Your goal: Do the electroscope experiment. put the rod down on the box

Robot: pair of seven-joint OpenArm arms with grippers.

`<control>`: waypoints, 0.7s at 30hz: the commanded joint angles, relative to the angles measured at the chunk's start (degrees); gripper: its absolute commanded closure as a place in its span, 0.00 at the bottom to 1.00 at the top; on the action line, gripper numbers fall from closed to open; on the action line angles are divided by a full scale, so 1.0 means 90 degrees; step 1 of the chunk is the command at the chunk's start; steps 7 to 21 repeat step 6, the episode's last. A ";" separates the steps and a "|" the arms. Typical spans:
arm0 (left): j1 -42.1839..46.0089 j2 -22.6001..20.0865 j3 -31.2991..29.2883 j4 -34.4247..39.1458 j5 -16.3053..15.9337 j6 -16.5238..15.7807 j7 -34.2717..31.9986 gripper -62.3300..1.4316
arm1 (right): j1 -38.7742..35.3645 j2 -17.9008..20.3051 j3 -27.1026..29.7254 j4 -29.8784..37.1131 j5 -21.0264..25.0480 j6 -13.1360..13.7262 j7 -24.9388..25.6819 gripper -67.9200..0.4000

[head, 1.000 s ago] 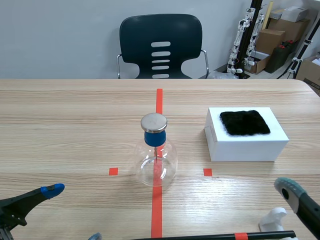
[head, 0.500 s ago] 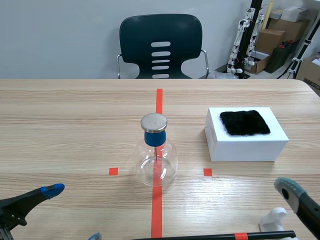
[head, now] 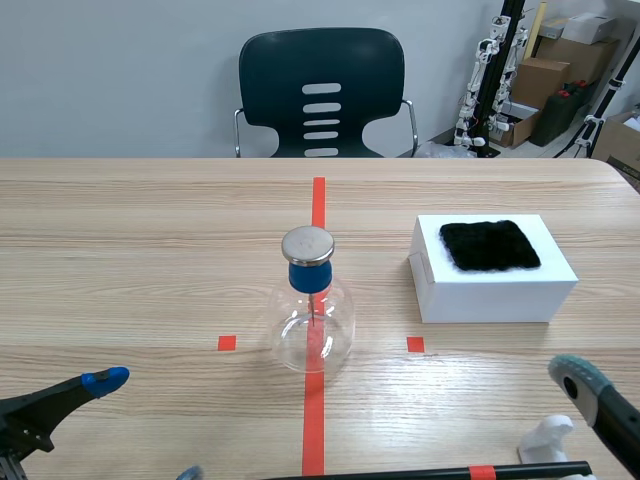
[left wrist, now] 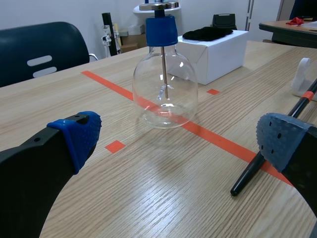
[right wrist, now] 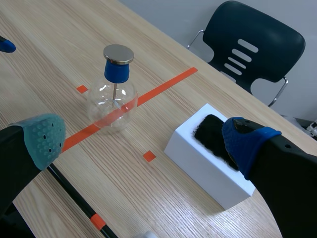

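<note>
Since the rod (left wrist: 247,176) lies on the table (head: 150,230), not the box (head: 495,295), left gripper (left wrist: 178,139) and right gripper (right wrist: 143,139) gape empty, ready to fetch it.

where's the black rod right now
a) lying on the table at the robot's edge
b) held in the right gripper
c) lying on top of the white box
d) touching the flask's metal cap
a: the rod lies with one end on a white holder on the table at the robot's edge, while the white box carries only a black cloth pad.
</note>
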 commanded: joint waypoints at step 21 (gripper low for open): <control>0.0015 -0.0036 -0.0017 0.0104 -0.0041 -0.0019 -0.0083 0.00 | -0.0015 0.0036 0.0051 0.0007 0.0114 -0.0010 0.0073 0.00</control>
